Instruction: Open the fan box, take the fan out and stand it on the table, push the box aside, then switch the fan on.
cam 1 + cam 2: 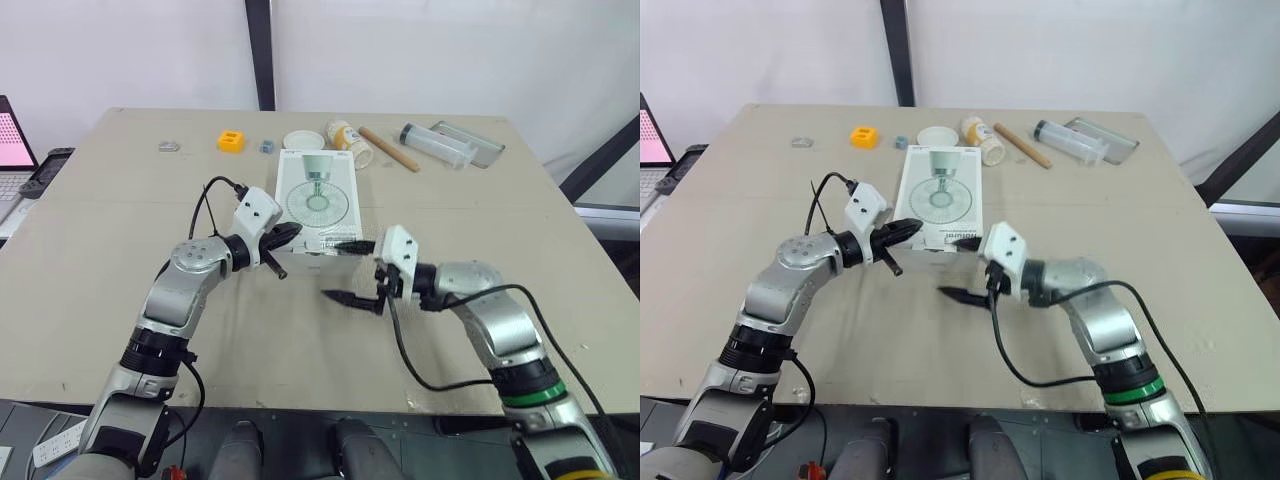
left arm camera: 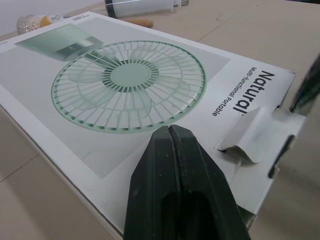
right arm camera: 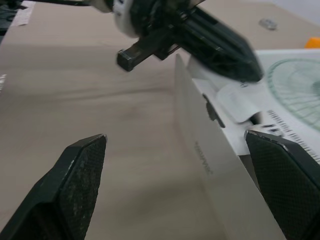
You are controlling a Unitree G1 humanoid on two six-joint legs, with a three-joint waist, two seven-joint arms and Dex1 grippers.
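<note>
The fan box (image 1: 316, 200), flat and white with a green fan pictured on its lid, lies in the middle of the table, its near end flap partly open. My left gripper (image 1: 287, 234) is shut and rests on the lid's near left corner; the left wrist view has its fingers (image 2: 175, 185) pressed together over the lid (image 2: 125, 80), close to the hang tab (image 2: 250, 135). My right gripper (image 1: 350, 272) is open at the box's near end, one finger at the lid's edge and the other low over the table. The right wrist view frames that near end (image 3: 210, 165) between its spread fingers (image 3: 75, 185).
Along the table's far edge lie an orange block (image 1: 231, 140), a white round lid (image 1: 299, 140), a small bottle (image 1: 348, 140), a wooden stick (image 1: 388, 148), a clear cylinder (image 1: 435, 143) and a clear case (image 1: 475, 143). A laptop (image 1: 12, 150) sits off the table's left.
</note>
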